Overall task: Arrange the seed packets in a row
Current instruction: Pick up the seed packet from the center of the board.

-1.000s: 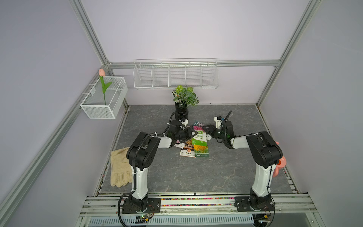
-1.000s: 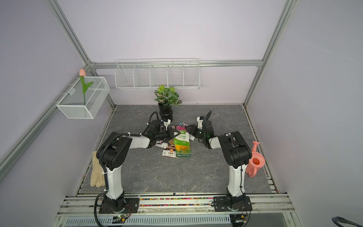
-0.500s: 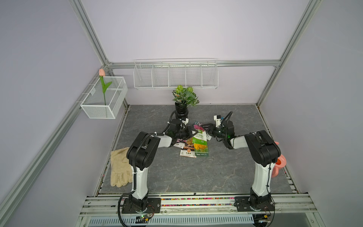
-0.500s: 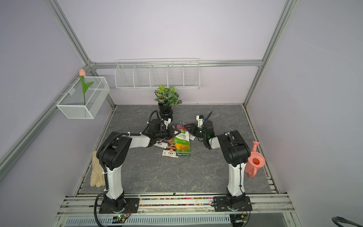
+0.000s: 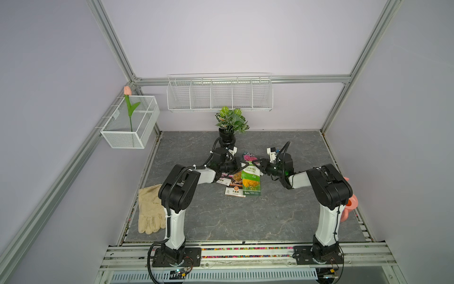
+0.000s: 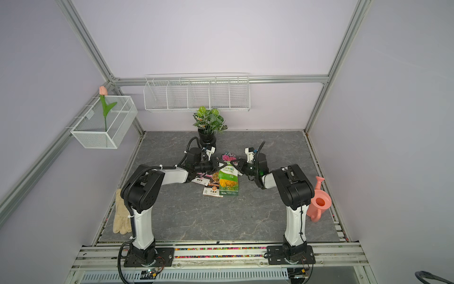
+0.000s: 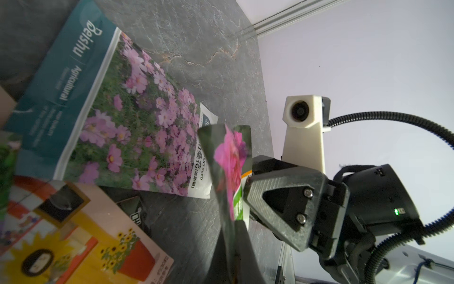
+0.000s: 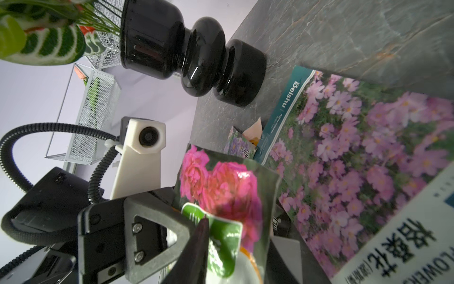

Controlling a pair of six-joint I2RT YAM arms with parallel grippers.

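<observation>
Clearly, the danger lies in the hand-over. On the left, the left gripper (image 5: 239, 165) is clamped on the label end of the rose packet (image 8: 221, 186). This packet hangs in the air just above the pile of seed packets (image 5: 242, 183) in the middle of the tabletop (image 5: 221, 221). On the right, the right gripper (image 5: 259, 164) has its jaws apart, one on each face of the same packet, very near the left fingers. I judge that if the left one lets go before the right one closes, the packet will drop onto the pile. If both hold it and the arms pull differently, the thin glossy sheet may slip, crease or tear. The fingers of the two are so near that they may also knock together.

The rose packet is bent a little. Its long axis runs away from both grippers. The label end is in the grip, and the rose end is free and seems to point to the back, toward the black vase (image 8: 196, 49). Whether it is level or tilted I cannot tell. Under it, the pink cosmos packet (image 7: 127, 118) lies flat. The green packet (image 5: 251, 180) lies flat too, with its long axis from back to front and its brand band toward the robot.
</observation>
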